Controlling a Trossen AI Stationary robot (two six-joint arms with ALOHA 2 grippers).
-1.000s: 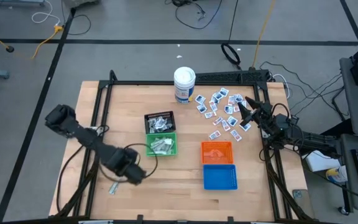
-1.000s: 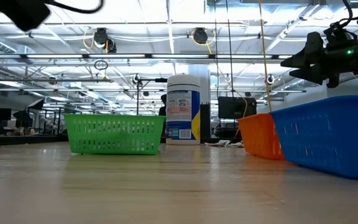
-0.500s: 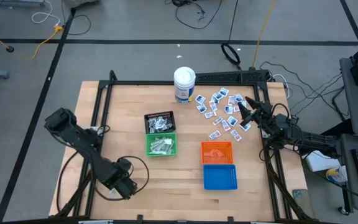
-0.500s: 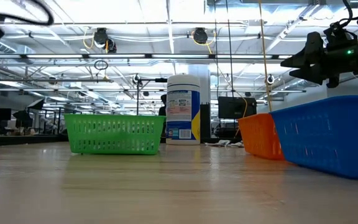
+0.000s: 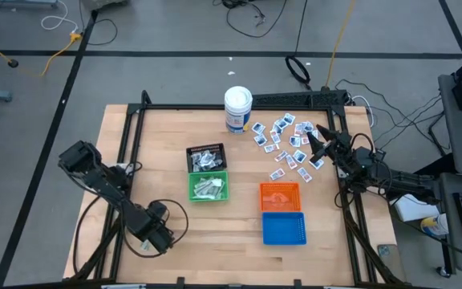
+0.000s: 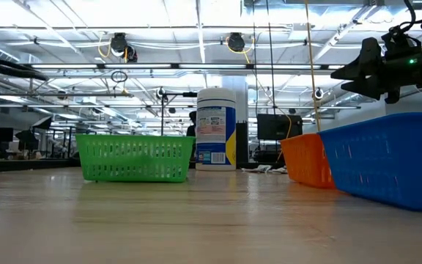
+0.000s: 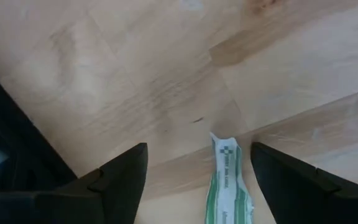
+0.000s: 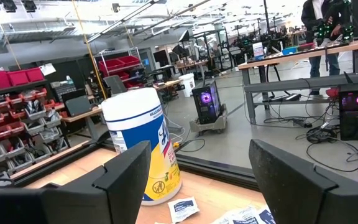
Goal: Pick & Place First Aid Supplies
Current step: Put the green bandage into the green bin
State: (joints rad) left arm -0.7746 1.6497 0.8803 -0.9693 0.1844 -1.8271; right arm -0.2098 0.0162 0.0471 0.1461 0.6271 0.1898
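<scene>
Between the left gripper's (image 7: 194,180) jaws lies a green-printed strip packet (image 7: 227,180).

Green-and-white checked packet (image 7: 227,180)

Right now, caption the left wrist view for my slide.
Left pincer open over the wooden table, a green-and-white wrapped packet lying between its fingers.

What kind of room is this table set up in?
Most likely a big open lab or workshop: long ceiling lights over rows of benches, red parts bins on shelving, and a desk with a computer tower and loose cables on the floor.
</scene>
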